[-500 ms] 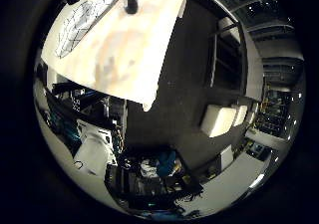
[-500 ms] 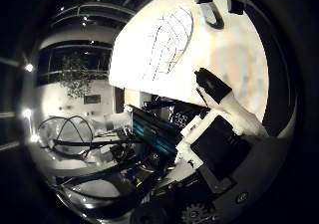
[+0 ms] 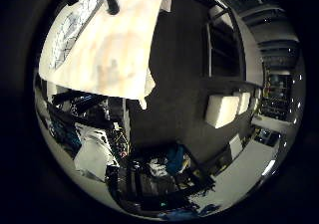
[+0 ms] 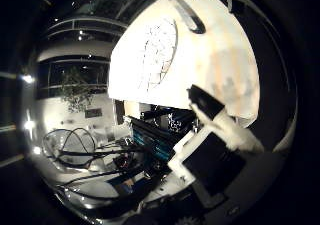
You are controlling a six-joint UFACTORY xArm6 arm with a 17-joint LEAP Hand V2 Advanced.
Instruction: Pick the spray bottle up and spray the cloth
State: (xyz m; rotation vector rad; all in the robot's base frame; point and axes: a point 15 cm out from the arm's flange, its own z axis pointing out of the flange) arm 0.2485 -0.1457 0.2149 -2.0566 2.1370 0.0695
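1. We judge the coming move turns on one relation: the hand (image 4: 220,135) is well apart from the table (image 4: 225,70), with the palm looking across at the pale tabletop from off its edge rather than down onto it. It must first close that gap.

2. On the table we see a patterned cloth (image 4: 159,55), a white oval patch with a fine net of dark lines, lying flat toward one end of the top.

3. A dark, slender upright thing (image 3: 112,2) stands at the far edge of the table, next to the cloth. It may be the spray bottle, but we cannot tell; still, enough of it shows to read its long axis with confidence, and what shows stands upright.

4. Of the hand, one finger (image 4: 207,102) with a black tip on a white body reaches out straight over the view of the table, touching nothing. We take the fingers to be apart and relaxed, holding nothing.

5. The tabletop looks smooth, matt and light, with a sharp corner overhanging dark floor (image 3: 184,84). Below it sit a cluttered rack (image 4: 155,135) and dark gear.

6. We judge the task barely begun: nothing grasped, approach not yet made.
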